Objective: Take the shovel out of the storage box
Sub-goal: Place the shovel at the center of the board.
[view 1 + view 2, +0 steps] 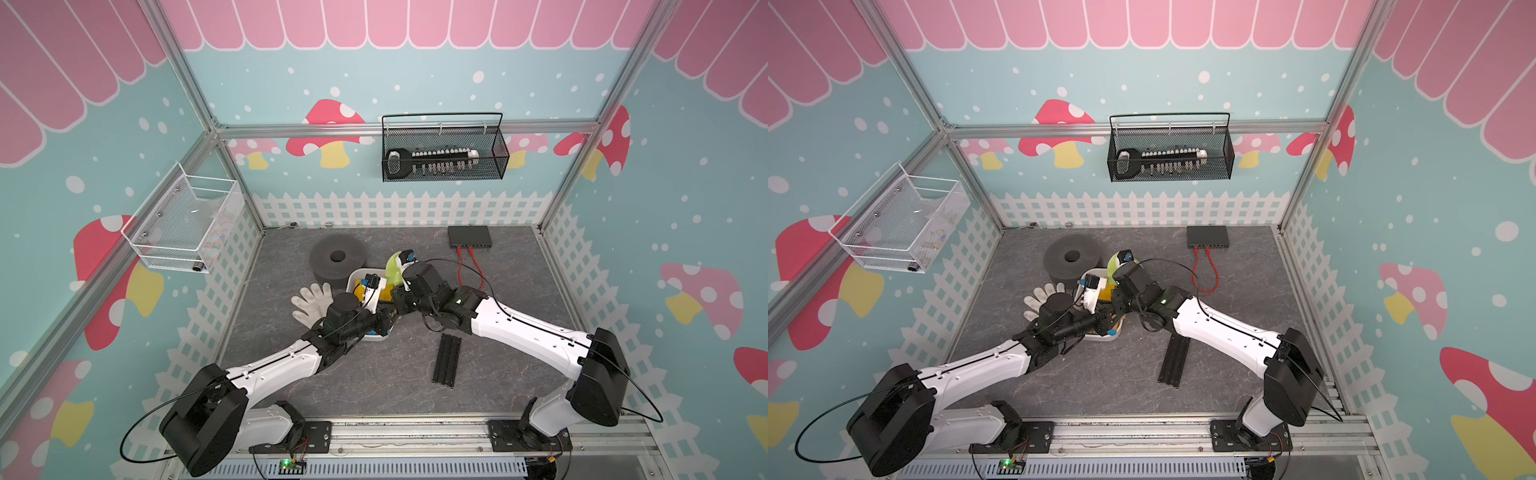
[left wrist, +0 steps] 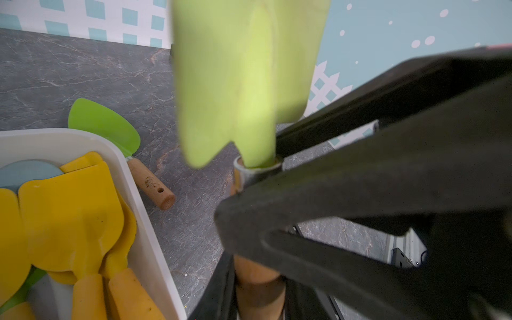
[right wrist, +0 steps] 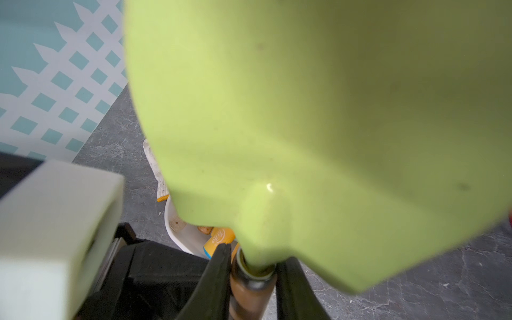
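A light green shovel (image 1: pixel 392 266) with a wooden handle stands blade-up above the right side of the storage box (image 1: pixel 356 276), a white tub. Both grippers hold its handle. In the left wrist view my left gripper (image 2: pixel 257 277) is shut on the handle low down. The right arm's black fingers (image 2: pixel 360 199) clamp it higher, just under the blade (image 2: pixel 243 77). In the right wrist view my right gripper (image 3: pixel 253 266) is shut on the handle at its metal collar. Several yellow shovels (image 2: pixel 69 216) lie in the storage box (image 2: pixel 149 235).
Another green shovel (image 2: pixel 102 122) lies on the table beside the box. A white glove (image 1: pixel 311 303) and a grey foam ring (image 1: pixel 337 257) are to the left, a black bar (image 1: pixel 446 359) in front, and a network switch (image 1: pixel 469 237) with red cables behind. On the walls hang a black mesh basket (image 1: pixel 442 153) and a white one (image 1: pixel 183 224).
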`<control>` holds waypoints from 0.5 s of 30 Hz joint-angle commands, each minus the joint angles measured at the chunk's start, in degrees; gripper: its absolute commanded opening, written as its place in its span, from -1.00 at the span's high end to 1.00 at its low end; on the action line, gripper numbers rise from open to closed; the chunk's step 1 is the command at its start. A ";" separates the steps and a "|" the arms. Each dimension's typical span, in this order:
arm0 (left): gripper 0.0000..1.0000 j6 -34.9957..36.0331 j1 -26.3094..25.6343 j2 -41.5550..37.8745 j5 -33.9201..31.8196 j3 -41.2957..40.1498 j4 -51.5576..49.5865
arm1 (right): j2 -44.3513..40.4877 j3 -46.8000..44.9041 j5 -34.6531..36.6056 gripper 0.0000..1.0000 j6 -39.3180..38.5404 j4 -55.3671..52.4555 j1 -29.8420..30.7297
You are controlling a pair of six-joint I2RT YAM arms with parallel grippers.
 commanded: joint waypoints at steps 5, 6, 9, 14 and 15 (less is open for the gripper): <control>0.06 0.30 -0.27 -0.07 0.12 0.36 1.22 | 0.72 0.18 0.06 0.72 -1.83 -0.34 -1.60; 0.02 0.42 -0.28 0.04 -0.30 0.39 0.84 | 0.74 0.18 -0.65 0.73 -1.91 -0.44 -2.29; -0.04 1.13 -0.26 -0.18 -1.34 0.60 -0.51 | 1.22 0.23 -4.05 0.74 -2.26 -0.79 -4.87; -0.07 2.48 -0.26 -1.65 -8.34 1.58 -6.84 | 3.66 0.93 -10.79 0.72 -3.32 -2.61 -10.66; -0.07 2.64 -0.31 -2.01 -9.86 1.69 -7.87 | 4.29 0.93 -11.93 0.72 -3.55 -2.72 -11.92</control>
